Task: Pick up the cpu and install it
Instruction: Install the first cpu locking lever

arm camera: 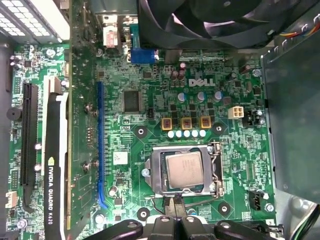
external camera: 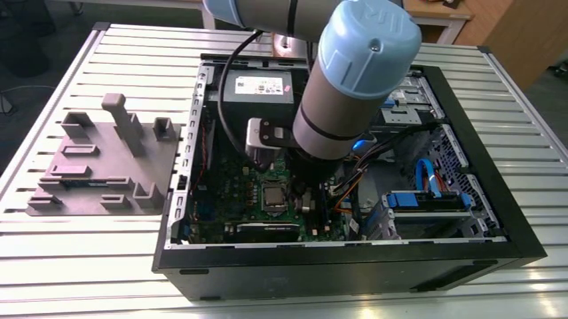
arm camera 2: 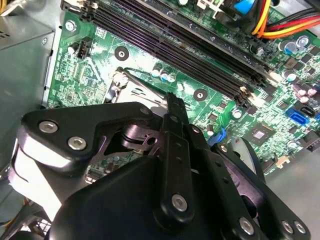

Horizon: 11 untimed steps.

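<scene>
While the arm (external camera: pixel 355 86) reaches down into the open computer case (external camera: pixel 355 256) in the middle of the exterior view, its gripper (arm camera: pixel 175 212) shows at the lower edge of the first wrist view, the black fingers (arm camera: pixel 176 206) drawn together into one narrow tip with no gap between them and nothing held. That tip hangs just beside the near edge of the socket frame (arm camera: pixel 156 172); whether it touches the board I cannot tell. In the second wrist view the gripper (arm camera 2: pixel 171 102) fills the lower half of the frame, its closed tip pointing at the socket's metal corner (arm camera 2: pixel 131 82) in the centre left.

Just beyond the tip, in the lower centre of the first wrist view, the cpu (arm camera: pixel 184 171) lies flat inside the socket frame on the green motherboard (arm camera: pixel 150 90), its silver-grey top facing up and square with the frame. In the exterior view the same chip (external camera: pixel 274 195) sits in the lower centre, just left of the arm's wrist.

Farther on in the first wrist view, a black fan (arm camera: pixel 220 17) spans the upper right, and a graphics card (arm camera: pixel 54 165) stands along the left side. In the exterior view, a grey fixture (external camera: pixel 106 163) rests on the slatted table (external camera: pixel 53 252) at the left, well apart from the case
</scene>
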Tool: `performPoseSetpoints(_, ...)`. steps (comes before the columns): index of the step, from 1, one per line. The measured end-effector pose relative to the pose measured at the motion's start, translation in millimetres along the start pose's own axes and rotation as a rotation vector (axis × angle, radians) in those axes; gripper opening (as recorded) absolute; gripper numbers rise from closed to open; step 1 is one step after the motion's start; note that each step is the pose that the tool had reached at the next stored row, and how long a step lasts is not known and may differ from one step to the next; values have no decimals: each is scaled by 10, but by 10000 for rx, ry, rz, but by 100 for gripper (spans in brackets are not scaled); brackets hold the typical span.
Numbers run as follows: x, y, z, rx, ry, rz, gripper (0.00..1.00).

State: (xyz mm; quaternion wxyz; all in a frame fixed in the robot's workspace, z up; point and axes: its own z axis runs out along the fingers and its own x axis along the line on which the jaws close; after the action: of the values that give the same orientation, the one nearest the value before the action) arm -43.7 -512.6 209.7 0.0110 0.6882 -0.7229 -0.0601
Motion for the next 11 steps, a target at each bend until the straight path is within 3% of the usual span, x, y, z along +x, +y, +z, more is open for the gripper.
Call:
performPoseSetpoints(5,4,14,15,190,2,-129,10)
performPoseSetpoints(11,10,11,64,208,8,-189,10)
